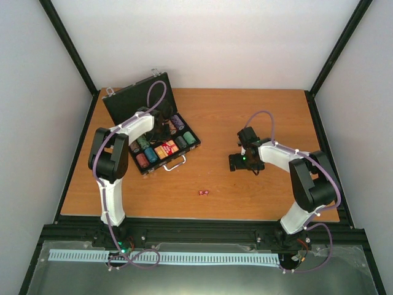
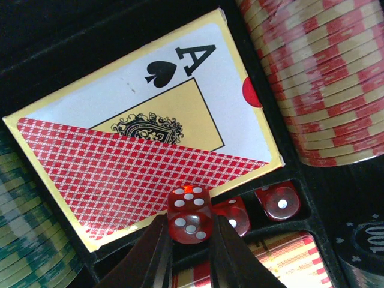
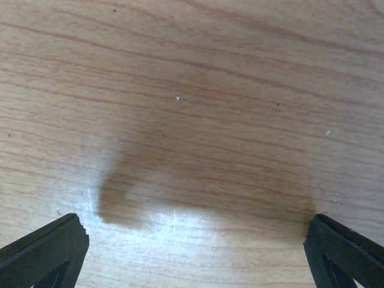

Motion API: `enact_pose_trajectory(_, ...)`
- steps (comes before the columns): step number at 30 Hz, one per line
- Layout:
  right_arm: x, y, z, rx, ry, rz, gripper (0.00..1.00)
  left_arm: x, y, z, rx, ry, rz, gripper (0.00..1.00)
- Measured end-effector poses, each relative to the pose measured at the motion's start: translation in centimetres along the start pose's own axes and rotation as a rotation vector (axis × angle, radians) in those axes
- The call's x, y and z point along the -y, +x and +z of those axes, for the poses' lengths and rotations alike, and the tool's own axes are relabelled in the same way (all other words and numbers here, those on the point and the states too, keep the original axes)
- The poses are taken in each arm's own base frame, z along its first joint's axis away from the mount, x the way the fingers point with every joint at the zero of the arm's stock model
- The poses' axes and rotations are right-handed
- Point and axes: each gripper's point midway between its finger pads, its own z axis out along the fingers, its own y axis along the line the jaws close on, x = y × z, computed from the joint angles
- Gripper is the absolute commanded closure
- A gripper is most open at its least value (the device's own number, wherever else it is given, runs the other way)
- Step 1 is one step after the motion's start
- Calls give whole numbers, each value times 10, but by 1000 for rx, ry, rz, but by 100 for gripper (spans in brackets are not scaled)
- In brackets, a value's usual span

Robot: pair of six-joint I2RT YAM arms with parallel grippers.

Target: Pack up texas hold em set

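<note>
From the top camera, the black briefcase [image 1: 132, 98] lies open at the far left of the worktop [image 1: 245, 117], with chip stacks [image 1: 189, 139] and card boxes [image 1: 166, 149] seated in its tray. My left arm [image 1: 138, 123] reaches down into it. What look like two loose dice [image 1: 204, 192] lie well apart from the case on bare wood, so I judge the packing only partly done. Through the left wrist camera, the left claw [image 2: 189, 231] is closed on a single red die [image 2: 189, 215], pinching only its lower half. It sits just above the narrow slot where two more dice [image 2: 236, 214] lie beside the ace-of-spades card box [image 2: 150, 138]. That hold is my worry. A small glossy cube gripped so near the tips could twist or squirt out. If I release it over the box edge rather than the free end of the slot, it may bounce onto the cards or towards the red chip stack [image 2: 324, 78]. Pushing lower could also wedge the fingertips against the slot walls. The right wrist camera shows the right claw [image 3: 192, 255] spread wide and empty over bare worktop, with no die in sight. It would need re-aiming before going for the loose dice, or it closes on nothing.
</note>
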Motion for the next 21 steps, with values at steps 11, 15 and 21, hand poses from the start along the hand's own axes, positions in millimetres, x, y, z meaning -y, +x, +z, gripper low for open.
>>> enact_pose_trajectory(11, 0, -2, 1, 2, 3, 0, 0, 0, 0, 1, -5, -1, 0, 84)
enact_pose_trajectory(15, 0, -2, 1, 2, 3, 0, 0, 0, 0, 2, -6, 1, -2, 84)
enact_pose_trajectory(21, 0, -2, 1, 2, 3, 0, 0, 0, 2, 1, 8, 14, -16, 84)
